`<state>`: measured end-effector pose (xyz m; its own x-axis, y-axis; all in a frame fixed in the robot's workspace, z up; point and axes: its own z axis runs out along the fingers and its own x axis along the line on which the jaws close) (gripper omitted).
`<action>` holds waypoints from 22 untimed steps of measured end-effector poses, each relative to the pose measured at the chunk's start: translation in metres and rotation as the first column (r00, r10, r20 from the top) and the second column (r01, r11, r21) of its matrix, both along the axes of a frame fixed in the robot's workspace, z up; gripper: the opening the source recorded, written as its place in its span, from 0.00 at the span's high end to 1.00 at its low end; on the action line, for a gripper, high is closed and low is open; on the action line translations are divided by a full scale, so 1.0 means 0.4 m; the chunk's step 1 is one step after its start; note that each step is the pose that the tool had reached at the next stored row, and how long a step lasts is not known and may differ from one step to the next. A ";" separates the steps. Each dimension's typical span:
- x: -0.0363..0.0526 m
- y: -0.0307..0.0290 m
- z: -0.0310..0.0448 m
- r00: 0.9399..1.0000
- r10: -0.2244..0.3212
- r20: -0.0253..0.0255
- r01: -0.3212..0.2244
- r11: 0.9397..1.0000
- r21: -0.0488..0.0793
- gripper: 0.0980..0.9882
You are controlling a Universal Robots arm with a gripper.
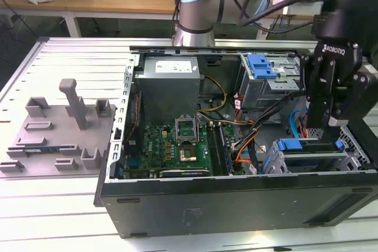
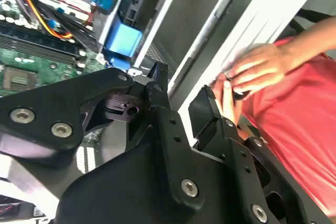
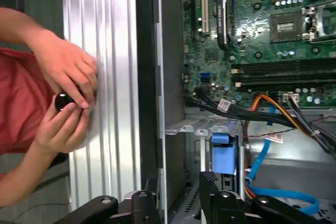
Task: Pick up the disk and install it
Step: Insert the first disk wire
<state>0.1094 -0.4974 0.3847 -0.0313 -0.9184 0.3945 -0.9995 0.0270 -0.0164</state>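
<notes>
Jaws apart and holding nothing, plain in both wrist views, with a bare gap between the black fingers [image 3: 210,195]. Gripper [image 1: 326,123] hanging straight above the metal cage [image 1: 273,163] at the computer case's [image 1: 236,205] near corner on the exterior view's right. Disk [image 1: 310,151] standing on edge in that cage, marked by its blue frame, just below the fingertips and apart from them. Looks seated, though hard to say for sure. Worth keeping the jaws square to the frame's long edges and centred over it, so as not to cock the disk against the cage walls. Worth steering clear of the blue cable [image 3: 260,156] and the orange-and-black wire bundle [image 1: 245,149] beside the cage. Beyond the case wall, at the desk's [image 1: 59,216] edge, a person's hands [image 3: 65,69] busy with a small black round thing [image 3: 64,101]. Slow, small moves advisable with those hands so near.
</notes>
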 end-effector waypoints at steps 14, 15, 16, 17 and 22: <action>0.012 0.199 -0.014 1.000 -0.017 0.001 0.017 0.995 -0.099 0.62; 0.020 0.206 -0.015 1.000 -0.017 0.001 0.017 0.995 -0.099 0.62; 0.035 0.213 -0.016 1.000 -0.017 0.001 0.017 0.995 -0.099 0.62; 0.053 0.217 -0.017 1.000 -0.017 0.001 0.017 0.995 -0.099 0.62; 0.129 0.231 -0.023 1.000 -0.019 0.001 0.019 0.995 -0.099 0.62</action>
